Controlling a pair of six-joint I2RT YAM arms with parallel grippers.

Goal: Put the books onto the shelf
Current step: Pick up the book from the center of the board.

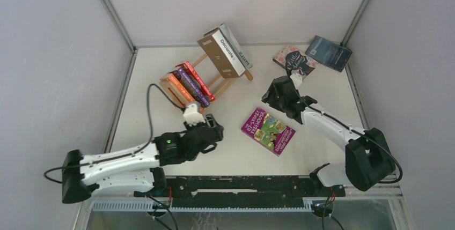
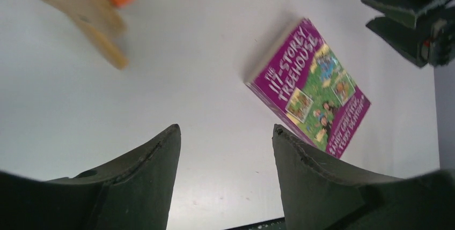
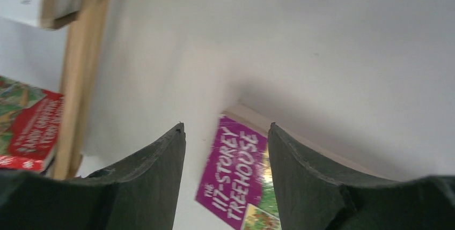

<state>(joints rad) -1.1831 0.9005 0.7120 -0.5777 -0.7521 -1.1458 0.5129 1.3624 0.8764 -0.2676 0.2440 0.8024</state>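
Note:
The wooden shelf [image 1: 228,80] stands at the back centre. On its upper level lean a thick brown book [image 1: 217,54] and a grey one [image 1: 236,45]; orange, purple and red books [image 1: 188,85] sit lower down. A purple paperback [image 1: 268,131] lies flat on the table. My left gripper [image 1: 216,128] is open and empty to its left; the left wrist view shows the paperback [image 2: 311,88] ahead and to the right of the gripper [image 2: 225,128]. My right gripper [image 1: 272,100] hovers open just behind the paperback [image 3: 239,171], which shows between its fingertips [image 3: 225,125].
Two dark books lie at the back right, one floral [image 1: 294,60] and one blue [image 1: 328,53]. White enclosure walls close in the table on three sides. The shelf rail [image 3: 86,53] and a red book [image 3: 29,125] stand left of the right gripper.

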